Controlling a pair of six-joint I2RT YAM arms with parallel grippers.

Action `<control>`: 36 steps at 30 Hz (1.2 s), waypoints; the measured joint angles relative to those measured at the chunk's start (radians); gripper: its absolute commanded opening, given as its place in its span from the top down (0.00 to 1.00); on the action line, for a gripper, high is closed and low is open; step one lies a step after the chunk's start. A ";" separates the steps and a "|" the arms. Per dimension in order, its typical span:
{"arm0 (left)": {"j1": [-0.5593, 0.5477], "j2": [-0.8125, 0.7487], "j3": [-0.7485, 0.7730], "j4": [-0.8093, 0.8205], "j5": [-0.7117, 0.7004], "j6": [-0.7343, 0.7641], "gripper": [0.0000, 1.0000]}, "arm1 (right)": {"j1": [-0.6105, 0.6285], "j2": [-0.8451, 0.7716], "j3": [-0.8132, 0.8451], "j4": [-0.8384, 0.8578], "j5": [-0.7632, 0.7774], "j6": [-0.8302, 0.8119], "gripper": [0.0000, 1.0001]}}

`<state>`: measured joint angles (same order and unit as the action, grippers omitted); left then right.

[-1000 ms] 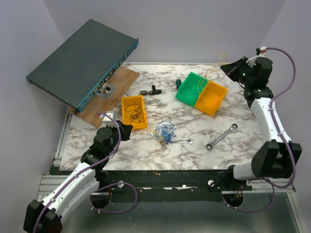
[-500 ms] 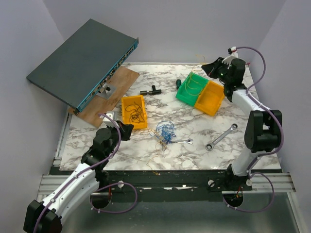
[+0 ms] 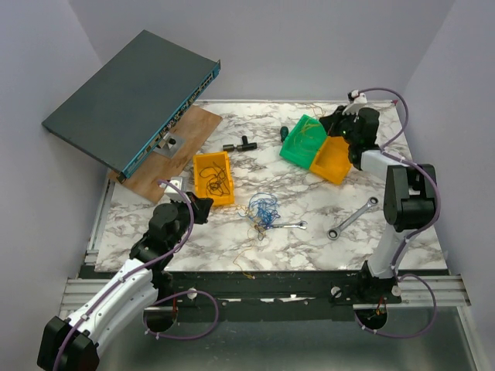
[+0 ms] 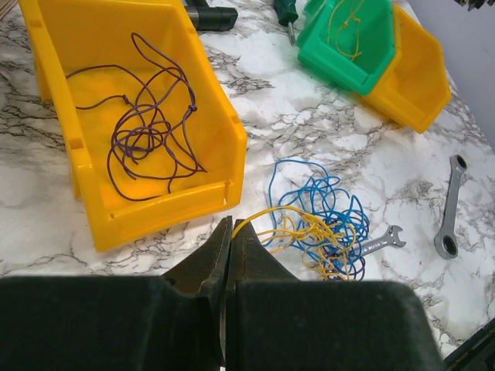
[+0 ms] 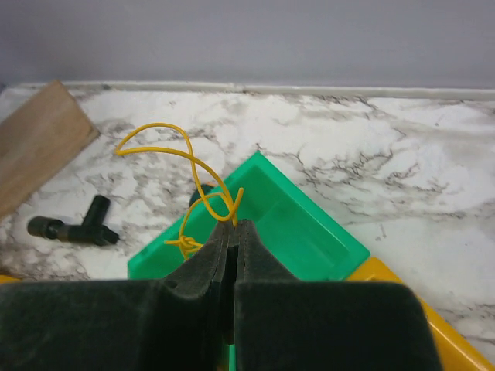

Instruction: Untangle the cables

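The cables (image 3: 264,210) lie as a tangled bunch of blue, yellow and dark thin wire at the table's middle, and also show in the left wrist view (image 4: 329,224). My left gripper (image 3: 203,207) is shut (image 4: 230,226) on a yellow wire that runs from the bunch. A purple wire (image 4: 147,131) lies in the yellow bin (image 3: 203,164). My right gripper (image 3: 329,124) is shut (image 5: 234,224) on a loose yellow wire (image 5: 186,154) and holds it over the green bin (image 5: 325,232).
An orange bin (image 3: 336,158) touches the green bin (image 3: 298,147). A silver wrench (image 3: 352,217) lies at the right, and a smaller wrench (image 3: 290,226) beside the bunch. Black parts (image 3: 240,144), a screwdriver (image 3: 284,133), a wooden board (image 3: 182,143) and a tilted network switch (image 3: 131,97) stand behind.
My right gripper has swung left from the back right corner to above the green bin, carrying the yellow wire. The left arm has not moved.
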<state>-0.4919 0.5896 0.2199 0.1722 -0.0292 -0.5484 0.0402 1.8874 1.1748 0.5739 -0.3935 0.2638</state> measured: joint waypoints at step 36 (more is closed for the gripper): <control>0.000 -0.028 0.000 -0.018 0.005 0.002 1.00 | 0.306 0.379 0.676 -0.981 0.775 -0.324 0.99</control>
<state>-0.4919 0.5613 0.2199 0.1539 -0.0242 -0.5468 0.3466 2.2665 1.8503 -0.4072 0.3813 -0.0605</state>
